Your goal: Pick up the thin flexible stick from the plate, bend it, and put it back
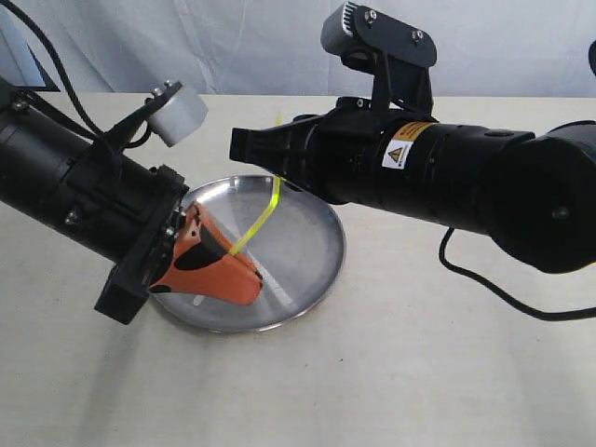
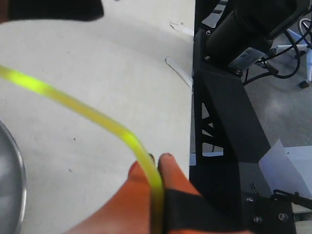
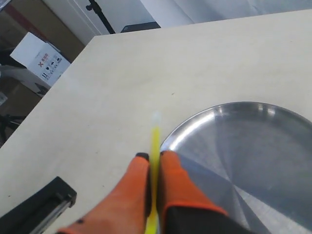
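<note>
The thin flexible stick (image 1: 264, 215) is neon yellow-green and hangs in a bend above the plate (image 1: 312, 256), held at both ends. My left gripper (image 1: 244, 265), with orange fingers, is shut on its lower end over the plate's near left part. In the left wrist view the stick (image 2: 97, 119) curves away from the left gripper (image 2: 156, 161). My right gripper (image 1: 265, 151) is shut on the upper part, above the plate's far rim. In the right wrist view the stick (image 3: 155, 141) runs between the right gripper's (image 3: 155, 157) fingers, and its whitish end pokes past them beside the plate (image 3: 243, 146).
The plate lies on a pale table (image 1: 419, 372). A black cable (image 1: 484, 284) trails across the table at the right. The left wrist view shows the table's edge with a black frame (image 2: 219, 112) beyond it. A white box (image 3: 41, 61) stands off the table.
</note>
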You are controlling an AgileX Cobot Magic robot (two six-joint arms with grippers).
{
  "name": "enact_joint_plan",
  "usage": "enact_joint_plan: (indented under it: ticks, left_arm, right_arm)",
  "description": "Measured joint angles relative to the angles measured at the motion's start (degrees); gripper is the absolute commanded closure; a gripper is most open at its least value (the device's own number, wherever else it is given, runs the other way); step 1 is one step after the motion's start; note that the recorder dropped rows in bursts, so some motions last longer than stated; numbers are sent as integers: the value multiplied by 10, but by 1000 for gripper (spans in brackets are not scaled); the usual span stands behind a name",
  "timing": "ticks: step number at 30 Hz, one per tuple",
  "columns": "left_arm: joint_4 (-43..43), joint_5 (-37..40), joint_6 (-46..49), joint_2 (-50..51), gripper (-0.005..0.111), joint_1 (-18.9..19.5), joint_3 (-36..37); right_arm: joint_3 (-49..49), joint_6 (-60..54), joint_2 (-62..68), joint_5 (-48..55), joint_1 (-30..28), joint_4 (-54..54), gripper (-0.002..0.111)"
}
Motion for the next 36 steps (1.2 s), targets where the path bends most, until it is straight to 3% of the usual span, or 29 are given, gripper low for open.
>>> enact_joint_plan:
  ticks: [27,36]
  left_arm:
    - [-30,-60,6,-13,106,0,-1]
    - [-11,-105,-59,-14,106,0,-1]
  right_arm:
    - [2,0,5,45,-1,-4,108]
    - [5,0,8,54,0,-4,108]
